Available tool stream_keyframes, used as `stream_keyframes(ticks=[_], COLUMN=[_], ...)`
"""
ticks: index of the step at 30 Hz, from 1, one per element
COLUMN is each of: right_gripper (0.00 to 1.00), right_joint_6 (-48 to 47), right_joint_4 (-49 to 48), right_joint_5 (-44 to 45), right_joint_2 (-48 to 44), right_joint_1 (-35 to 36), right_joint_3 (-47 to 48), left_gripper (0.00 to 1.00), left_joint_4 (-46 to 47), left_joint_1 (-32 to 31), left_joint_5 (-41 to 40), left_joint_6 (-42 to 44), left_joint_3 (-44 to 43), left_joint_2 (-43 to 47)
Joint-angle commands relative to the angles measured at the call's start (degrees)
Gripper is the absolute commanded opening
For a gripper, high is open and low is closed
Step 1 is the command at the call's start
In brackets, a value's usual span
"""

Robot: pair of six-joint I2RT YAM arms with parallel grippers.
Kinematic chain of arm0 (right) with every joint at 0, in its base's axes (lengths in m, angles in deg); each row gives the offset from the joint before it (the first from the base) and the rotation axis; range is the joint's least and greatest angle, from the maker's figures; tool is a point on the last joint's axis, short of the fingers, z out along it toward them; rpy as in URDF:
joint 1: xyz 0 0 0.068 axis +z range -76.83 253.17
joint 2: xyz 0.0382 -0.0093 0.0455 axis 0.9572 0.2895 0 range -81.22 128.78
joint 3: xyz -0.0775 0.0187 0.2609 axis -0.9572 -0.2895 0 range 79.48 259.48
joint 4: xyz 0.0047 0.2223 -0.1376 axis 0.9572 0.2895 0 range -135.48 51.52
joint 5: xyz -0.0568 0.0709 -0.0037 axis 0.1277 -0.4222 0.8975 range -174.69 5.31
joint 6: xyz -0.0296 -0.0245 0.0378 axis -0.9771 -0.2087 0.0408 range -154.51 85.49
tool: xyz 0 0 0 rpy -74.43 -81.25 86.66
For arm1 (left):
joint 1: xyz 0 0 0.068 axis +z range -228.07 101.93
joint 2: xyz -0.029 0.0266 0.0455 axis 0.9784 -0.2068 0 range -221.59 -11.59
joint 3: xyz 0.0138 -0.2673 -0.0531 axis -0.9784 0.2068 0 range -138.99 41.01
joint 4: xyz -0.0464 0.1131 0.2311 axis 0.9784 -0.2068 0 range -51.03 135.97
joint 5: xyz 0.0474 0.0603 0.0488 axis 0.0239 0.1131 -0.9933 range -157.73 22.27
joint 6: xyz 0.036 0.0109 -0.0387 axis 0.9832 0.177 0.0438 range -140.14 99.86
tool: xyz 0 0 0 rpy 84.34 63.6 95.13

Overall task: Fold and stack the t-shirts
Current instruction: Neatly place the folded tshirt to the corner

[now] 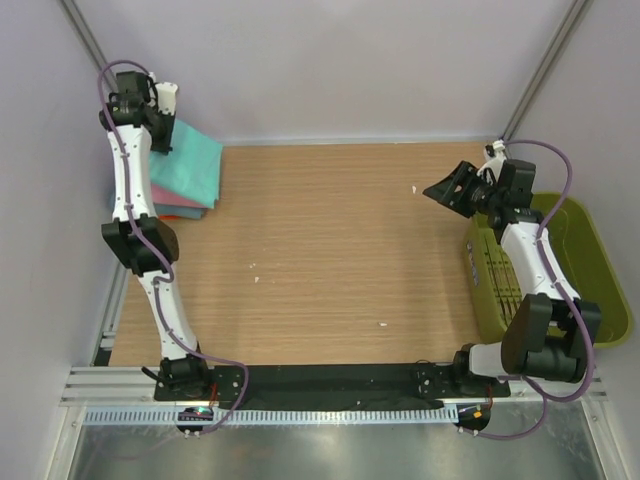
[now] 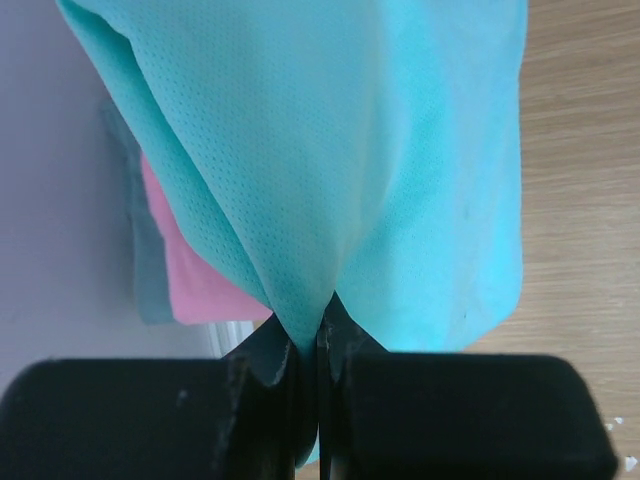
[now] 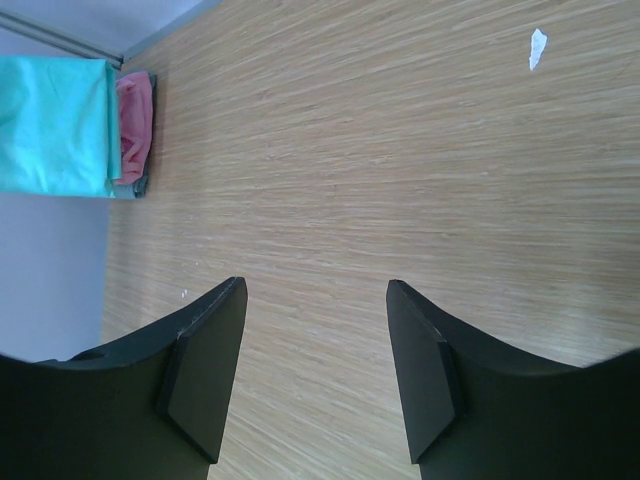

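So the left gripper (image 2: 318,335) is pressed tight on a pinch of the teal t-shirt (image 2: 400,180), with the cloth gathering into a point right where the fingers meet. That shirt is on top of the pile at the far-left corner of the wooden table (image 1: 330,250), up against the wall. Under it there's a pink t-shirt (image 2: 200,280) sticking out on the wall side, and a duller grey-teal layer (image 2: 150,285) peeks out beside the pink one; can't tell how many shirts are in the pile. The right gripper (image 3: 315,300) is spread wide with nothing between its fingers, hanging over bare tabletop on the right, well apart from the pile. Just beside that arm is the olive-green plastic basket (image 1: 600,270) at the table's right edge. A small white scrap (image 3: 537,48) lies on the wood near the right gripper.
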Motion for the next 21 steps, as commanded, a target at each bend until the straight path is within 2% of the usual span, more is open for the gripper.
stream_keyframes(ticks=[1, 8, 10, 11, 12, 14, 16, 21], right_gripper=[0.64, 0.64, 0.64, 0.64, 0.64, 0.64, 0.64, 0.64], right_joint_6=[1.52, 3.63, 3.90, 3.99, 4.07, 4.34, 4.43, 5.65], right_joint_4=[-2.65, -4.23, -4.49, -4.32, -4.32, -4.41, -4.50, -4.76], right_joint_5=[-1.06, -1.15, -1.32, -1.32, -1.41, -1.50, -1.59, -2.11], right_joint_2=[-2.46, -3.60, -3.86, -4.04, -4.30, -4.83, -5.44, -8.08], right_joint_1=[-0.90, -2.39, -2.74, -3.01, -3.18, -3.62, -3.97, -5.90], right_joint_3=[-1.21, -4.11, -4.73, -4.99, -5.52, -6.22, -6.84, -10.26], left_gripper=[0.00, 0.00, 0.00, 0.01, 0.48, 0.82, 0.90, 0.97], left_joint_4=[5.03, 7.22, 9.50, 11.08, 16.40, 24.66, 29.70, 35.24], left_joint_1=[1.51, 3.27, 3.36, 3.27, 2.75, 1.43, -0.94, -7.87], left_joint_5=[-3.87, -7.92, -10.29, -14.48, -17.91, -27.73, -32.95, -37.80], left_joint_6=[3.46, 7.50, 8.21, 8.30, 8.12, 13.11, 15.15, 11.90], left_joint_3=[-2.80, -2.36, -1.23, 0.26, 4.10, 8.34, 11.78, 14.24], left_joint_2=[4.84, 3.61, 3.26, 3.34, 3.69, 4.92, 5.80, 11.42])
